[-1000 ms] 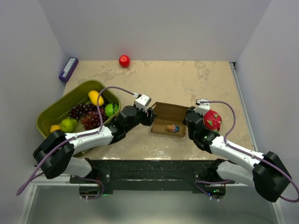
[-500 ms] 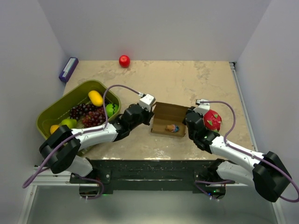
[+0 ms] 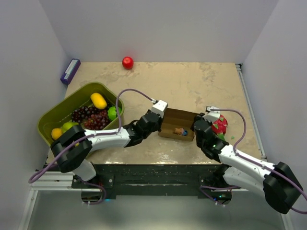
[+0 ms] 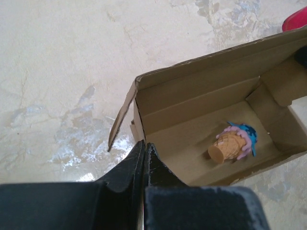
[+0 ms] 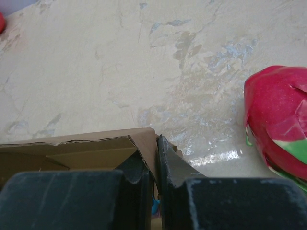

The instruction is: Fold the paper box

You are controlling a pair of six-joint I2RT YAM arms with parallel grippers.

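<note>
Two grips: left end effector (image 4: pixel 145 146) and right end effector (image 5: pixel 154 143) each pinched narrow on an end wall of the paper box (image 3: pixel 178 123), front-centre on the worktop (image 3: pixel 192 81); I judge this braces it for flap folding.

Seen from above, the left arm (image 3: pixel 103 139) lies low and stretched out, running from its base at the lower left toward about 2 o'clock, with the wrist level. The left end effector (image 3: pixel 159 122) has its fingers (image 4: pixel 129 167) pressed flat together with no gap. The tips rest at one end wall of the paper box (image 3: pixel 178 120); whether any card sits between them cannot be told. The right arm (image 3: pixel 240 160) reaches from the lower right toward 10 o'clock, forearm low. The right end effector (image 3: pixel 196 127) is nearly closed, pinching the opposite end wall.
</note>
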